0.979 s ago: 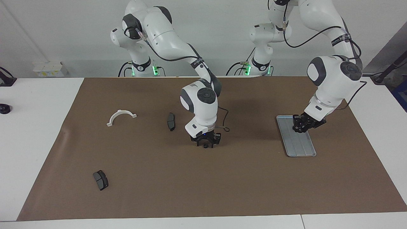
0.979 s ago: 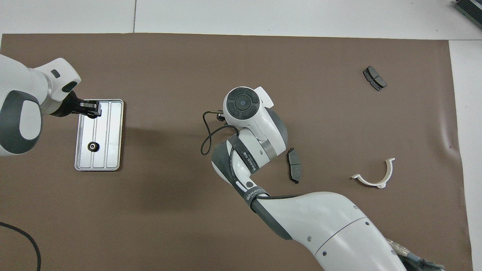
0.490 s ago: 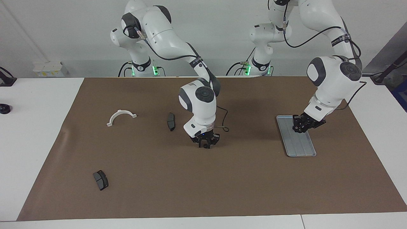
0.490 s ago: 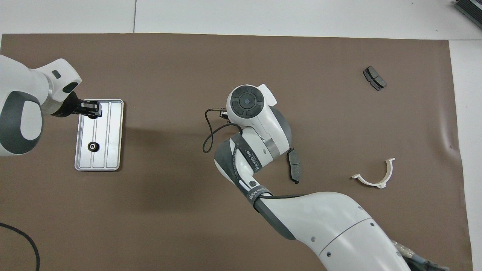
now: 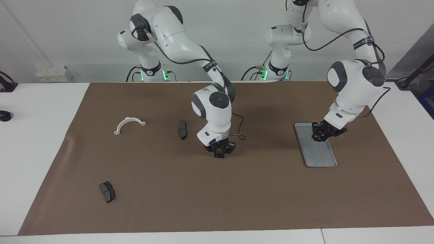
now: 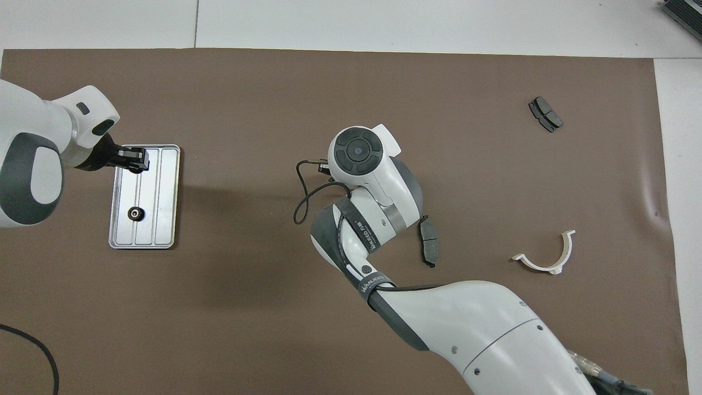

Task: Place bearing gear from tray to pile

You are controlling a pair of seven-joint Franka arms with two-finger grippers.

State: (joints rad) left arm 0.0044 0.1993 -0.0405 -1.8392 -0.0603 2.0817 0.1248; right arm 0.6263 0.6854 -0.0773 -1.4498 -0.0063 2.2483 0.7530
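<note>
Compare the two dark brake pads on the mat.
The nearer brake pad lies beside the right arm, pointing roughly away from the robots; the farther brake pad lies slantwise near the mat's far right corner. The farther one shows a groove across its middle; the nearer shows one too. Both are dark grey.

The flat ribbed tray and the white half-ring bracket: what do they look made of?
The flat ribbed silver-grey tray looks like sheet metal with a dull brushed finish: even grey sheen, pressed lengthwise ribs, rolled rim. The white half-ring bracket with end tabs looks like moulded plastic, matte and uniformly white, though painted metal cannot be ruled out.
</note>
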